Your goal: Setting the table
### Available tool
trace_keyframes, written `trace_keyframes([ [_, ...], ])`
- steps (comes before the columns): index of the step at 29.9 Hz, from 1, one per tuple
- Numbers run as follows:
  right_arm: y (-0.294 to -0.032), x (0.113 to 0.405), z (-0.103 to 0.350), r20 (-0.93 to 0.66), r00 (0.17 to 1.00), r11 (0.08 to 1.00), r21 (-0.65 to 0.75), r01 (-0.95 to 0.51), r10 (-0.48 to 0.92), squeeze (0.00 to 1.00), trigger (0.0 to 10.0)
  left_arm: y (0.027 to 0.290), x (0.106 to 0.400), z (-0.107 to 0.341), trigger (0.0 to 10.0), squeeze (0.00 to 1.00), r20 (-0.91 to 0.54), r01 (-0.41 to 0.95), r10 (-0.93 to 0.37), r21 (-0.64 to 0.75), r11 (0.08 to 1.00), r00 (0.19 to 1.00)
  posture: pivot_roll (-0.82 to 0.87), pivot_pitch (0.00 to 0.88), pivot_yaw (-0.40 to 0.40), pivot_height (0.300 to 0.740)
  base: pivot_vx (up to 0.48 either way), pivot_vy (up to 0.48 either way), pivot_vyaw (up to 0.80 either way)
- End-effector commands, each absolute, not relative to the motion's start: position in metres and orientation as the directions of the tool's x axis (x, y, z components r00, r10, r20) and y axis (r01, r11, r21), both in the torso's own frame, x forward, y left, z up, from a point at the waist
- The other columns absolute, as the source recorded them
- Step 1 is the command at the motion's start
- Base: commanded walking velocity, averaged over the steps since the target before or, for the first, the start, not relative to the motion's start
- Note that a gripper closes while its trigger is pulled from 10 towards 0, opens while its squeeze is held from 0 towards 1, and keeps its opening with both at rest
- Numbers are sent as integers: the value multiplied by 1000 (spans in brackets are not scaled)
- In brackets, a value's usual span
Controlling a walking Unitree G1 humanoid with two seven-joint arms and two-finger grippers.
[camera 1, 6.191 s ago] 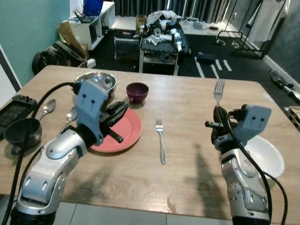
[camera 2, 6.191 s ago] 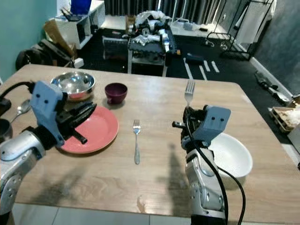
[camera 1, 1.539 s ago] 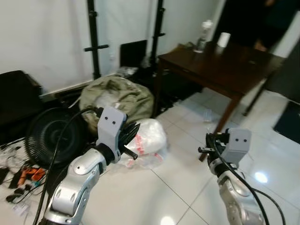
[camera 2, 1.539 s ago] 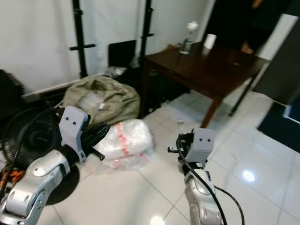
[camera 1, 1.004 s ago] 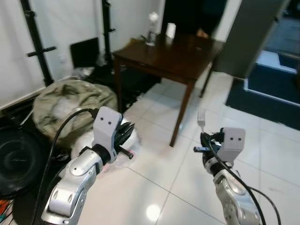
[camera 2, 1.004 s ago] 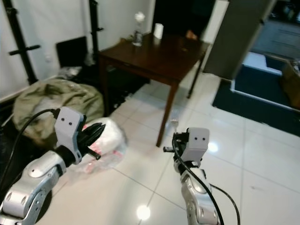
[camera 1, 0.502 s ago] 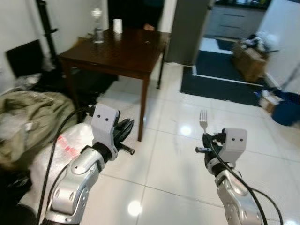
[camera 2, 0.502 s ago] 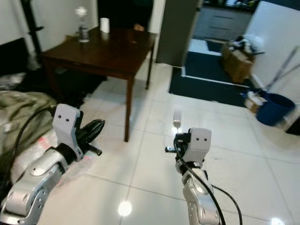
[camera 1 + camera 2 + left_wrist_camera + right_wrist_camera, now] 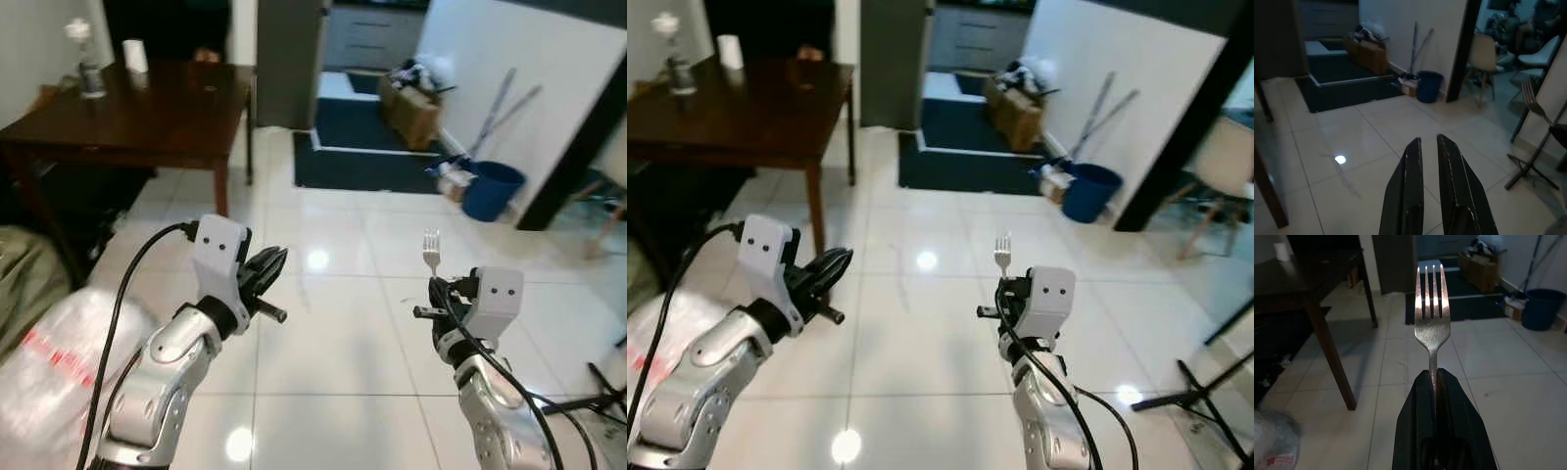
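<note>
Open tile floor [image 9: 333, 343] ahead now, dark bench [image 9: 127, 108] swung off left; right gripper [image 9: 1434, 382] clamps fork [image 9: 1432, 308] upright, left gripper [image 9: 1426, 147] nearly together.

dark wooden table [image 9: 147, 117] far left | blue bucket [image 9: 487, 189] by wall | cardboard box [image 9: 411, 95]

The fork [image 9: 1432, 318] handle is hidden between the right gripper [image 9: 1436, 382] fingers. The dark table [image 9: 127, 108] is cut off by the frame's left edge

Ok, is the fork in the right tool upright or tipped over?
Upright. The fork stands with its tines pointing up, its handle pinched between the shut fingers of the right tool.
</note>
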State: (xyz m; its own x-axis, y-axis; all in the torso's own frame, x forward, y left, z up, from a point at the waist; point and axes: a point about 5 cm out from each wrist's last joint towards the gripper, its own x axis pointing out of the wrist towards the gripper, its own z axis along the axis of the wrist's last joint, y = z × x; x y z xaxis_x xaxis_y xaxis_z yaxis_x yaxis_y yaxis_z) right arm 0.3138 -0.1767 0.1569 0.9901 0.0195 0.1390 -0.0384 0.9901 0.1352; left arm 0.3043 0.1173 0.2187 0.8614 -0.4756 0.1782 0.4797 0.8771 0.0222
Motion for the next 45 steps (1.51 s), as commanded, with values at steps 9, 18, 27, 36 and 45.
trace_keyframes([
  [9,-179,312,155,131,991,990,137,-27,8,0,10000,114,305,219,10000,0,187,487,-482,24,873,856,100,51,0,740,0,0,-739],
  [18,-176,312,155,139,990,992,119,-35,18,0,10000,116,307,220,10000,0,221,454,-453,53,890,863,100,52,0,740,320,0,-235],
  [27,-172,315,156,141,989,992,110,-55,39,0,10000,125,306,218,10000,0,225,387,-393,74,919,891,112,50,-12,740,480,0,0],
  [36,-171,317,157,142,989,992,110,-60,44,0,10000,124,306,220,10000,0,247,373,-387,102,922,888,111,48,-12,740,410,0,0],
  [45,-173,316,156,140,989,992,110,-54,38,0,10000,121,307,221,10000,0,259,382,-397,108,918,881,104,48,-11,740,452,0,0],
])
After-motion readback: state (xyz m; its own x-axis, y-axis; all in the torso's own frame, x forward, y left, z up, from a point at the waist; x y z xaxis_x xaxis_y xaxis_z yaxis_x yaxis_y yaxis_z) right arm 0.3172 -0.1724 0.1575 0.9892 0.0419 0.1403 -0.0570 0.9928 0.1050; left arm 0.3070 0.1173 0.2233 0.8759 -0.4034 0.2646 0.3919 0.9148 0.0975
